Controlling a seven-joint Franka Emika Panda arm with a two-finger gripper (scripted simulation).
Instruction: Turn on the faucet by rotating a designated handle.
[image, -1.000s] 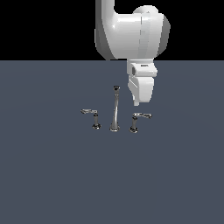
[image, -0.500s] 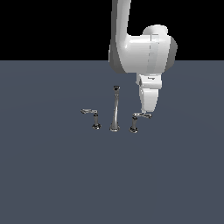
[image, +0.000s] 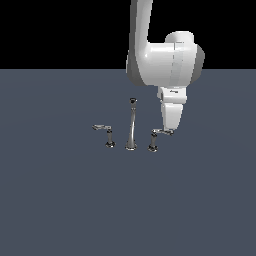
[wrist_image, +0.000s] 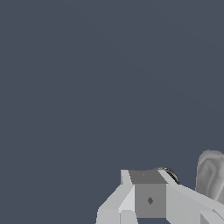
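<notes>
Jaws are hard to read at this moment: in the exterior view the gripper (image: 170, 131) is hanging with its tip right at the outer end of the lever, and whether the jaws are parted or shut I cannot tell from either picture. The wrist view is showing only a grey finger (wrist_image: 148, 199) low in the frame with a sliver of a chrome round part (wrist_image: 170, 174) peeking out behind it and the lever's rounded grey end beside it at the lower right edge, so it is not settling the question either.

The faucet (image: 131, 125) is standing on the dark grey surface (image: 60, 200), its tall spout in the middle. The handle (image: 155, 140) to be turned is sitting just beside the spout on the exterior view's right, its flat lever jutting toward the gripper. The twin handle (image: 106, 135) is standing on the spout's other side, well apart from the arm.

Judging from this, the approach seems to be ending and the contact step is in hand: the gripper appears to be meeting, or nearly meeting, the lever's free end, though actual touch is too fine to confirm. The next move is likely calling for a sideways sweep along an arc around the handle's post, keeping the tip at lever height so that it is pushing the lever rather than slipping over or under it.
</notes>
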